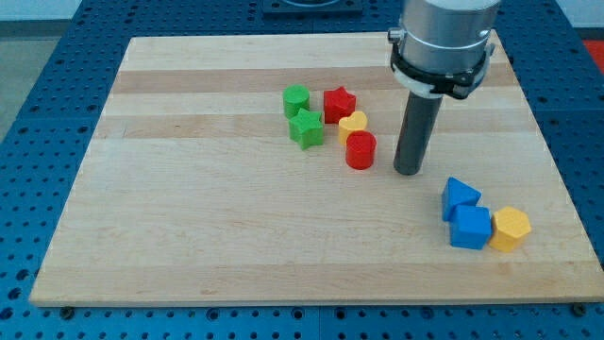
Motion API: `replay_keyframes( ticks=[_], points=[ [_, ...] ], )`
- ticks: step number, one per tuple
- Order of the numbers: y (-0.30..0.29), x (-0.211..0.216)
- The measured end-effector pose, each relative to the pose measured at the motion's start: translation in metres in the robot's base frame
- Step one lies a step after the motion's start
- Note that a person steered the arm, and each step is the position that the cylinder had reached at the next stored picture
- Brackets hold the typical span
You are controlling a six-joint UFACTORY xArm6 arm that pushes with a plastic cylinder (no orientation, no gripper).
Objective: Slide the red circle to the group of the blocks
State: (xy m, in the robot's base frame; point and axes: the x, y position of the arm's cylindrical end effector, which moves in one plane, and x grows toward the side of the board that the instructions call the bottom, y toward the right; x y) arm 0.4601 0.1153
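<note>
Nearest, at lower right, two blue blocks (464, 215) and a yellow hexagon (511, 228) cluster. Mid-frame, my tip (408, 172), a bare rod with no pincer, stands right of the red circle (360, 150), which already touches the yellow heart (353, 124) beside the red star (339, 103) and green blocks (302, 116).

My arm (444, 33) shows as a broad silver-grey metal cylinder, cut off by the view's top edge. A black clamp ring (441, 71) encircles its lower rim, with a small lug protruding at the ring's left. Below the ring hangs a straight dark-grey rod, ending in my tip (408, 173), blunt and flat.
</note>
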Motion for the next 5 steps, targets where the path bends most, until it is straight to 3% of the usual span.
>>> replay_keyframes(
  ticks=[2,5],
  points=[
    [0.0,-0.024],
    [-0.019,-0.02]
  ],
)
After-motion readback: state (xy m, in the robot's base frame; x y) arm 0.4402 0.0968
